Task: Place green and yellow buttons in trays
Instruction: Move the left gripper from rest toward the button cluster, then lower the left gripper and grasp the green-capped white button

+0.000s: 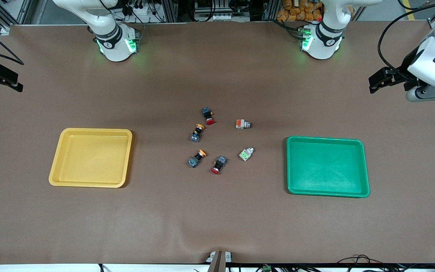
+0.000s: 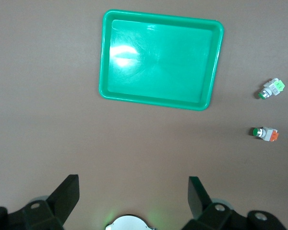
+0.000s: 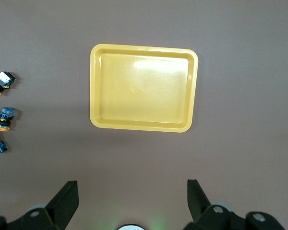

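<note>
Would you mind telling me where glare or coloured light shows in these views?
Left wrist view: a white glare patch on the green tray. Right wrist view: a softer sheen on the yellow tray. Front view: green light from the arm bases spills onto the table.

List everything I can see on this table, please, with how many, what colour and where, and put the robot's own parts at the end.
Yellow tray: one, yellow, nothing in it, toward the right arm's end of the table.
Green tray: one, green, nothing in it, toward the left arm's end.
Yellow-capped buttons: two, orange-yellow caps on dark bodies, mid-table between the trays, the second nearer the front camera.
Grey buttons: two, pale grey, one with an orange block, one with a green block, on the green tray's side of the cluster.
Red-capped buttons: two, red caps on blue-and-black bodies, one farthest from the camera, one nearest.
Tablecloth: one, brown.
Left gripper: open, waiting above bare cloth beside the green tray.
Right gripper: open, waiting above bare cloth beside the yellow tray.
</note>
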Tool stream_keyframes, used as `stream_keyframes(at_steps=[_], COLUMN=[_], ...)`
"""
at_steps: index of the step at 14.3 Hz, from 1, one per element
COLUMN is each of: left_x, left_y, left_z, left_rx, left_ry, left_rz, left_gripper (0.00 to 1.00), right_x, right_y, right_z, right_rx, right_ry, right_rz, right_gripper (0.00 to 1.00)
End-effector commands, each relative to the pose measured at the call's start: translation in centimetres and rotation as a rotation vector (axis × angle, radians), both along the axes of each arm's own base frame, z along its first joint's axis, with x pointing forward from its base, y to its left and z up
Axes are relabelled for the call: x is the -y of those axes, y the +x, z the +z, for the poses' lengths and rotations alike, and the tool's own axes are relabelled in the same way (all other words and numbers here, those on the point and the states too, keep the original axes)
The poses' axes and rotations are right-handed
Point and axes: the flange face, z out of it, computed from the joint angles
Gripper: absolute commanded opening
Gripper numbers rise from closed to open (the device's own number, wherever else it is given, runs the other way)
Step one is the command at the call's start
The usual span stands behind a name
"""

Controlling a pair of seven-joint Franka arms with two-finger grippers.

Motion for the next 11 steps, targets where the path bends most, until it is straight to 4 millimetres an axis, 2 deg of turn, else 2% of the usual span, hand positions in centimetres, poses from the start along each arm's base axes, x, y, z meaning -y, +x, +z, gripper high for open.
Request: stream_keyframes(at_steps=[1,3,6,11], left_x=[1.0,3.1,7.6,17.6], left_y=[1.4,2.6,3.1,3.9], left_z=[-1.8,-3.7,-8.5,-18.0], left_rx=[-0.036,-0.025,0.014,0.051], left_ry=[0.012,0.008,-0.006,-0.058], left_rz=[-0.010,-0.045,0.034,0.238], left_gripper=[1.00,1.00,1.00,1.00], right_x=[0.1,0.1,0.1,0.3], right_y=[-0.2,-0.2,-0.2,-0.2], right_z=[0.3,0.3,0.3,0.3], right_rx=[0.001,0.000,-0.001,0.001], right_ry=[-0.002,-0.002,-0.002,-0.002], right_rz=[0.005,0.004,0.002,-0.002], right_gripper=[1.00,1.00,1.00,1.00])
